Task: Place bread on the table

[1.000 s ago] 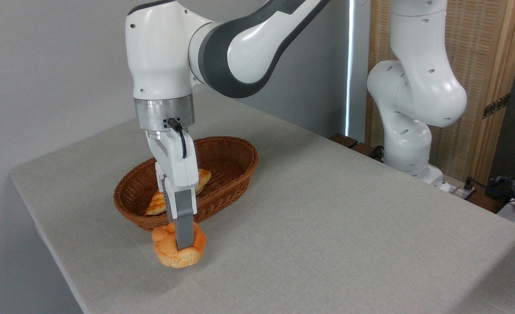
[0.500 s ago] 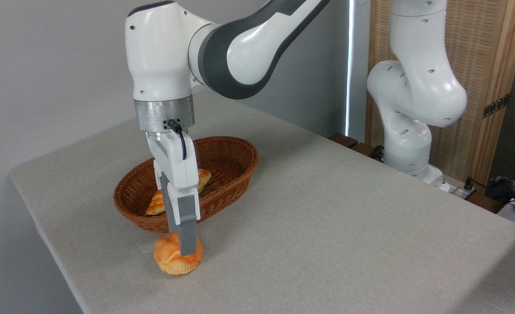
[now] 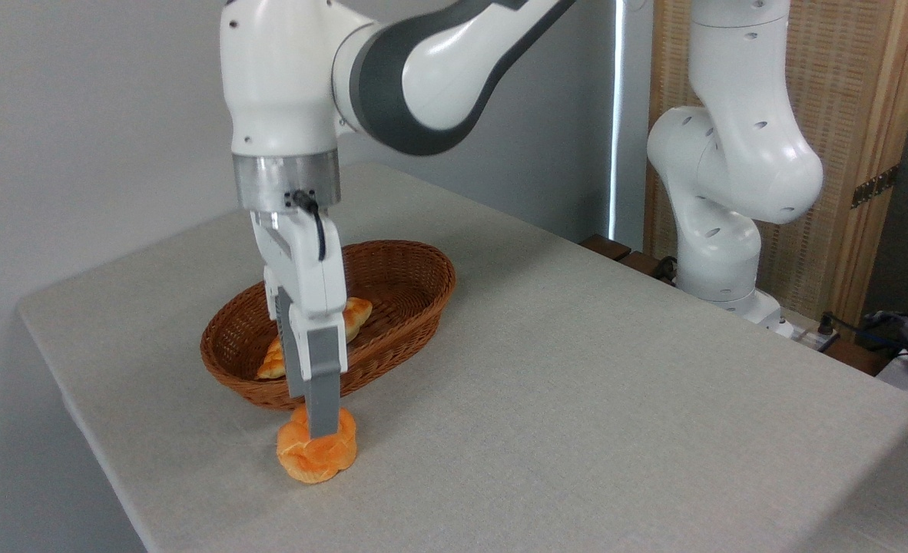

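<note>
The large rectangular table, covered in light grey-beige cloth, fills most of the view. One white and grey robot arm is bent over it from the right, its wrist turned straight down above the near left part of the cloth. One oval brown wicker basket is set behind the wrist, and one paler braided loaf is seen lying inside it. The two-finger gripper is pointed vertically downward, its grey fingertips overlapping the top of the one small round golden-orange bun. The bun is resting on the cloth just in front of the basket. The fingers are spread, not pinching the bun, though they are seen edge-on.
</note>
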Robot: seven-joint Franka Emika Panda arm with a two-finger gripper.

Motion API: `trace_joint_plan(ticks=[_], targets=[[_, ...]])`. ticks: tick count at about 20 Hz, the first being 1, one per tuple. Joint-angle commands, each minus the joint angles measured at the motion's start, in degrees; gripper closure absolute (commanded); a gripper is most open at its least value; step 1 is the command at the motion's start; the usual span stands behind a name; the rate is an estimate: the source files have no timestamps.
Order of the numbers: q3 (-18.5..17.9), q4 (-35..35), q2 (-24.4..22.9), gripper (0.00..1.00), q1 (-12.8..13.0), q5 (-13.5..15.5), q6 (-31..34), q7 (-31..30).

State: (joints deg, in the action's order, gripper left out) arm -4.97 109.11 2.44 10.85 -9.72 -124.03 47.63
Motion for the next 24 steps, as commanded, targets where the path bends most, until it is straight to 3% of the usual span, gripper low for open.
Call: trace_joint_plan(ticks=[1, 5, 9, 13, 15, 19, 24], targets=[[-0.83, -1.43, -3.14, 0.00, 0.49, 3.12, 8.25, 0.10], [-0.83, -6.71, -3.58, 0.00, 0.49, 3.82, 19.42, 0.18], [-0.66, -8.92, -4.64, 0.00, -0.38, 3.57, 26.37, -0.25], [-0.83, -9.09, -6.13, 0.00, -0.74, 4.09, 27.88, -7.43], [-1.01, -9.18, -6.48, 0.00, -0.83, 5.84, 27.97, -11.67], [-0.66, -11.46, -6.49, 0.00, -3.99, 11.20, 30.07, -11.94], [1.61, -15.24, -5.70, 0.00, -4.69, 12.79, 32.97, -12.12]])
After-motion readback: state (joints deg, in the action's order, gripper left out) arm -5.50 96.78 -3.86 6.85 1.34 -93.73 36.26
